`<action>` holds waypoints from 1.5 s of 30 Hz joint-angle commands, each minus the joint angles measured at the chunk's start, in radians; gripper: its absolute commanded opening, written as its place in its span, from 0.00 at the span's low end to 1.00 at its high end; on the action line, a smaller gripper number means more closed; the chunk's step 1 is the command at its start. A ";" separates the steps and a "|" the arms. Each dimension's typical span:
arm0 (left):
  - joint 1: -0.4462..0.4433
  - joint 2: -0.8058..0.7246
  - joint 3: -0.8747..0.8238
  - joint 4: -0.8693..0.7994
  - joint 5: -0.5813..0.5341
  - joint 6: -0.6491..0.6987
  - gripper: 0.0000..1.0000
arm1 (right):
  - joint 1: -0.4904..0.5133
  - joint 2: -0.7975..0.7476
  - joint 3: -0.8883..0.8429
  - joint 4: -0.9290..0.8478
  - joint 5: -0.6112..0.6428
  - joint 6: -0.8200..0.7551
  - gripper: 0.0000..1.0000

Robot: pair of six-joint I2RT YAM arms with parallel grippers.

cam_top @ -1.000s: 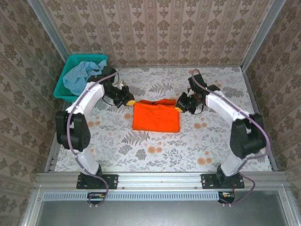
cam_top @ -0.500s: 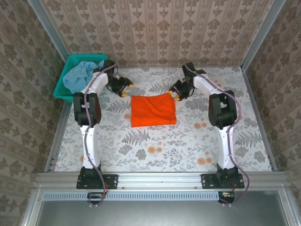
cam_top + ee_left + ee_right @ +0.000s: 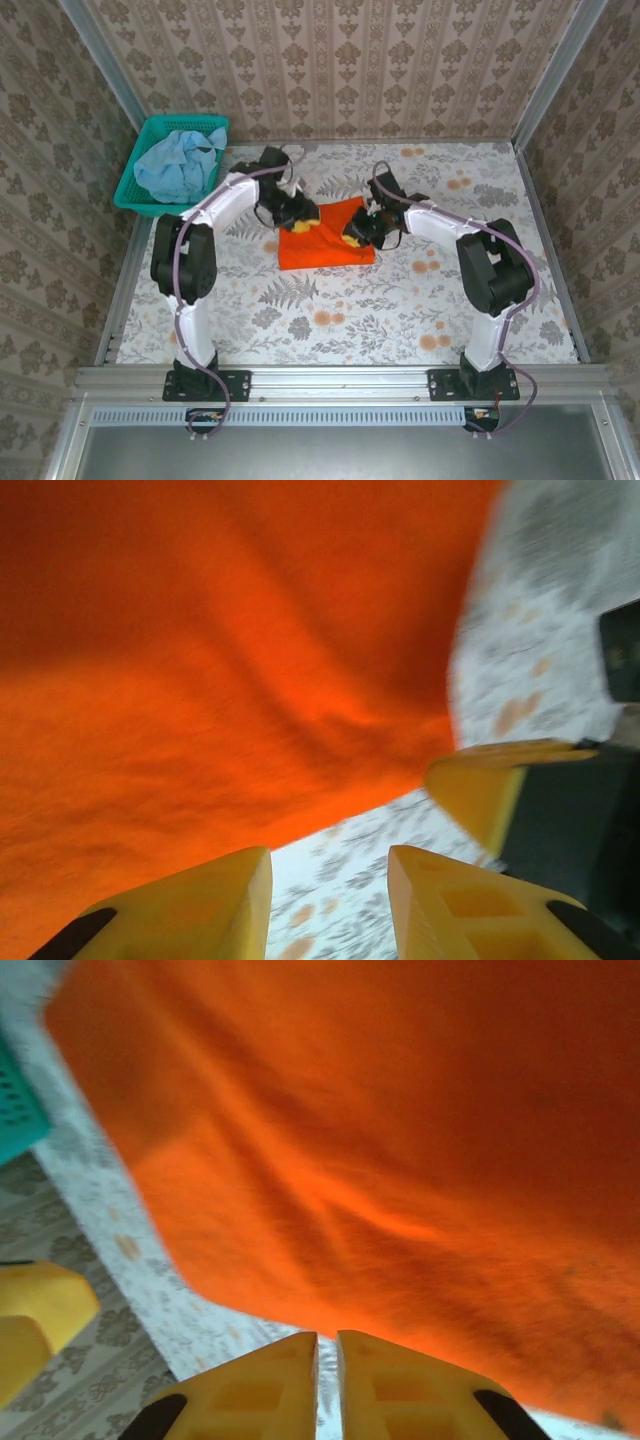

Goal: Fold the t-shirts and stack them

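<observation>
The orange t-shirt [image 3: 325,247] lies folded into a rough, slightly skewed rectangle near the middle of the tabletop [image 3: 330,320], which is covered in a pale print of grey ferns and orange blossoms. Up close, its cloth [image 3: 200,680] is soft and matte, with shallow ripples and a finely napped weave.

The pale blue t-shirt [image 3: 172,165] sits crumpled in a teal plastic mesh basket [image 3: 135,205] at the far left corner.

The left gripper [image 3: 300,222] is at the shirt's far left edge. Its blocky yellow jaws stand partly apart with only tabletop showing between them. The right gripper [image 3: 352,233] is at the far right edge, its jaws drawn almost together to a thin slit, with no cloth pinched in them.
</observation>
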 commanded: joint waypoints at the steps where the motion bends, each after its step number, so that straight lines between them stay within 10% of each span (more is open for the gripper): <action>1: 0.031 0.016 -0.082 0.046 -0.023 0.093 0.35 | -0.016 0.048 -0.066 0.074 0.025 0.028 0.13; 13: -0.018 -0.042 -0.401 0.082 -0.064 0.199 0.33 | -0.005 -0.132 -0.539 0.327 0.092 0.017 0.12; 26: 0.086 -0.202 -0.178 -0.028 -0.035 0.087 0.60 | -0.037 -0.575 -0.593 0.417 0.299 -0.152 0.55; 45: 0.187 0.192 0.096 0.003 -0.019 0.147 0.47 | -0.122 0.130 0.146 0.103 0.211 -0.487 0.48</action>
